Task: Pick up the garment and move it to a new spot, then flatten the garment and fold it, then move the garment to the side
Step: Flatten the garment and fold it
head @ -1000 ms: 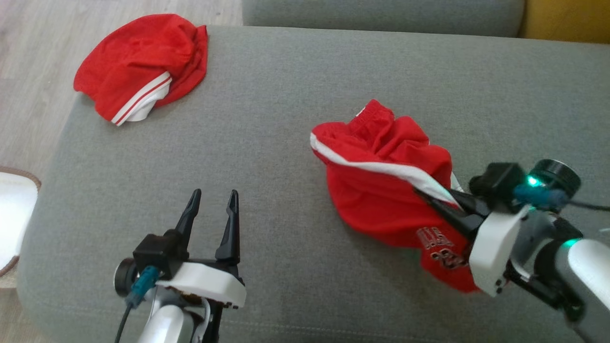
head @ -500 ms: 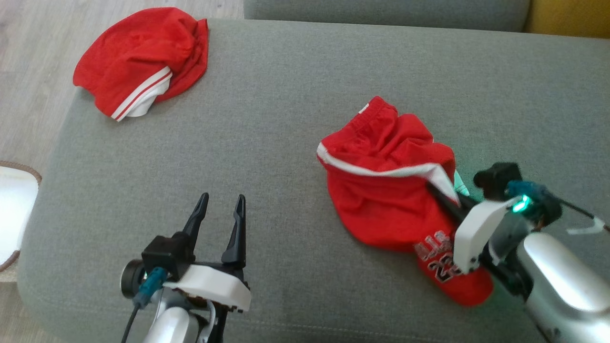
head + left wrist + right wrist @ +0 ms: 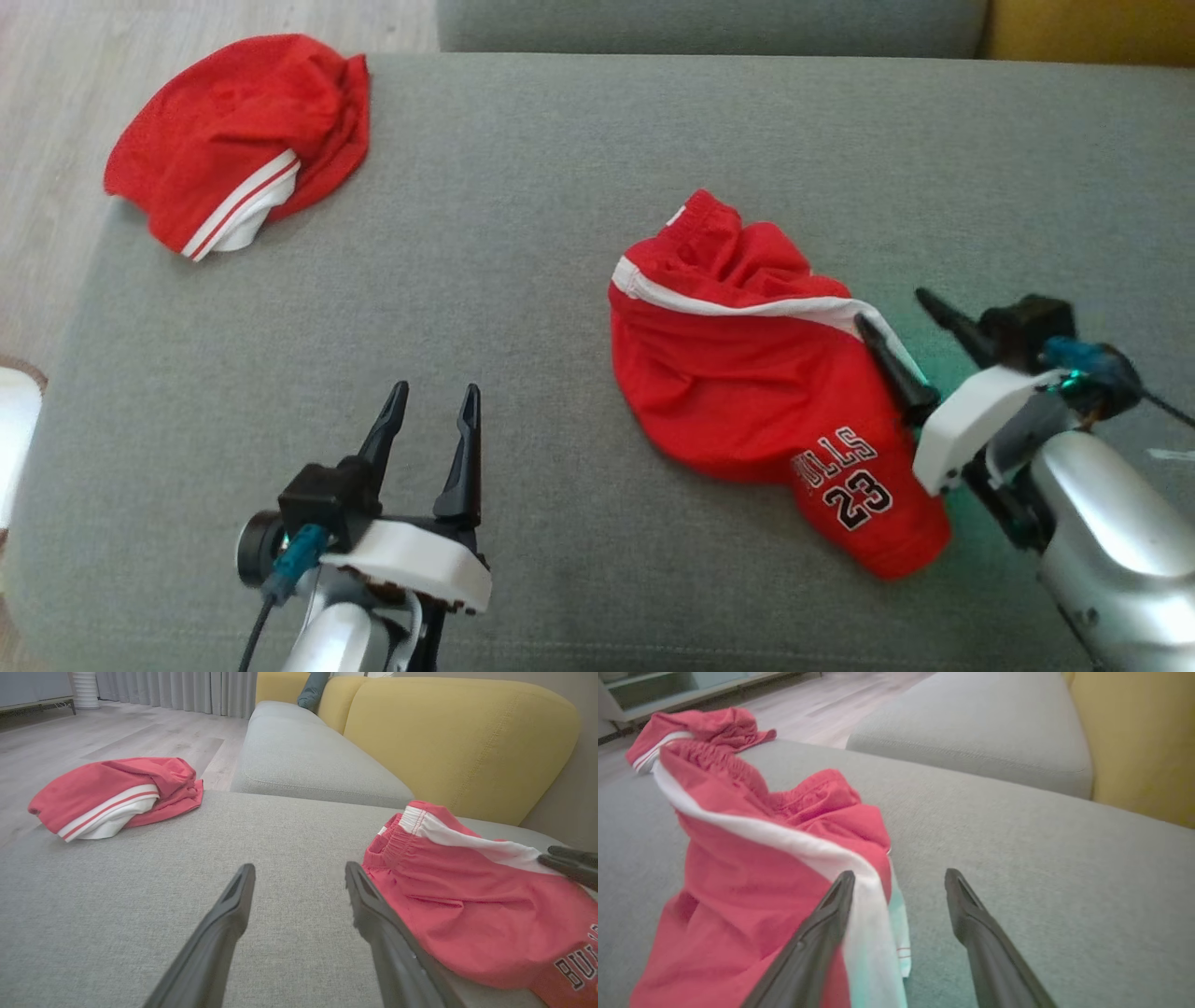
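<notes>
The garment [image 3: 747, 373] is a pair of red shorts with a white stripe and "BULLS 23" print. It lies crumpled on the grey cushion [image 3: 523, 233], right of centre. My right gripper [image 3: 890, 308] is open at its right edge. In the right wrist view one finger [image 3: 831, 905] rests against the white stripe of the garment [image 3: 752, 868], and the garment's edge sits between the fingers of the right gripper [image 3: 899, 872]. My left gripper [image 3: 436, 387] is open and empty at the lower left. In the left wrist view the garment [image 3: 467, 919] lies just right of the left gripper [image 3: 300, 868].
A second red garment [image 3: 233, 140] with white trim lies bunched at the cushion's far left corner. Wooden floor [image 3: 47, 140] runs along the left. Another grey seat [image 3: 303, 756] and a yellow backrest [image 3: 458, 732] lie beyond.
My right gripper has opened and let go of the garment, which has settled lower on the cushion. The left gripper stays as it was. The head camera has shifted a little.
</notes>
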